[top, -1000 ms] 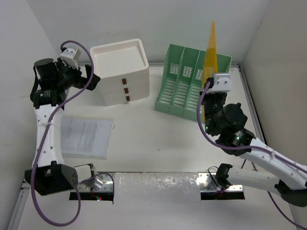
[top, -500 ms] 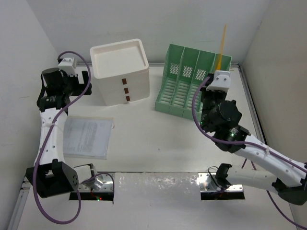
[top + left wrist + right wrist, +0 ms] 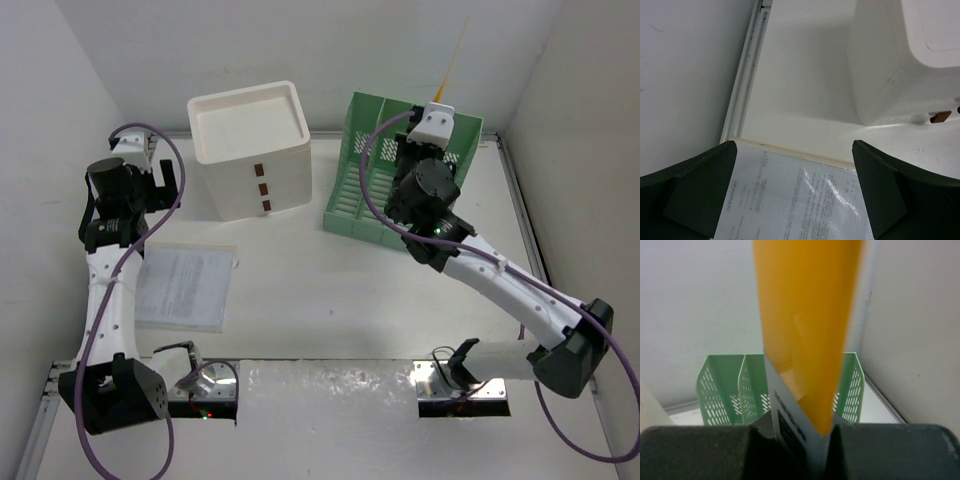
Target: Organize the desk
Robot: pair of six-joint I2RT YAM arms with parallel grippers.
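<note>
Right claw (image 3: 805,434) clamps yellow folder (image 3: 805,315) above green rack (image 3: 372,188); left claw (image 3: 795,186) gapes over printed sheet (image 3: 183,287) on counter (image 3: 330,290).

**Green rack standing out on a white desk**

The file rack (image 3: 345,197) is showing mint green, its walls patterned with rows of small slots. Above it, a folder (image 3: 805,330) is glowing orange-yellow. Left of the rack, the drawer box (image 3: 250,130) is showing cream with brown handle notches (image 3: 264,188). Far left of the rack, a sheet (image 3: 185,285) is carrying grey print. The desk (image 3: 320,270) is gleaming white, silver-railed.
</note>
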